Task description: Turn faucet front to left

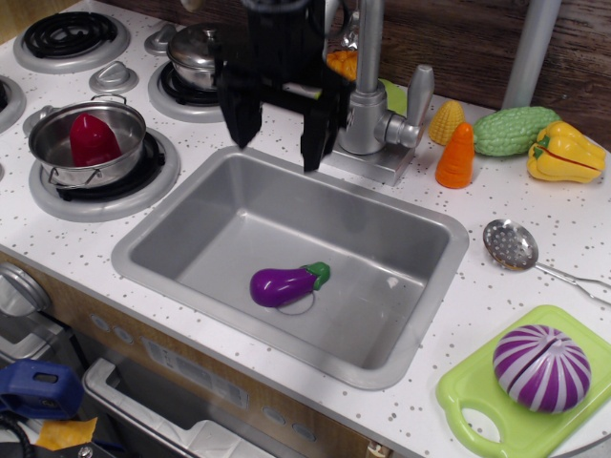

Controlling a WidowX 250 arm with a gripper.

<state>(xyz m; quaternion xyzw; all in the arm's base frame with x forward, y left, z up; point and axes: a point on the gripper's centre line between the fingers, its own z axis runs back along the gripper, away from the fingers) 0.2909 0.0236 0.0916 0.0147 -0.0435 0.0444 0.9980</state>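
Observation.image, black end effector (280,143) spread, beside cylindrical metallic faucet (375,119)

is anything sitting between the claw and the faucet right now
Nothing visible does. The open black claw hangs just left of the silver-grey metallic faucet, over the back edge of the grey metal sink; only bare space separates them.
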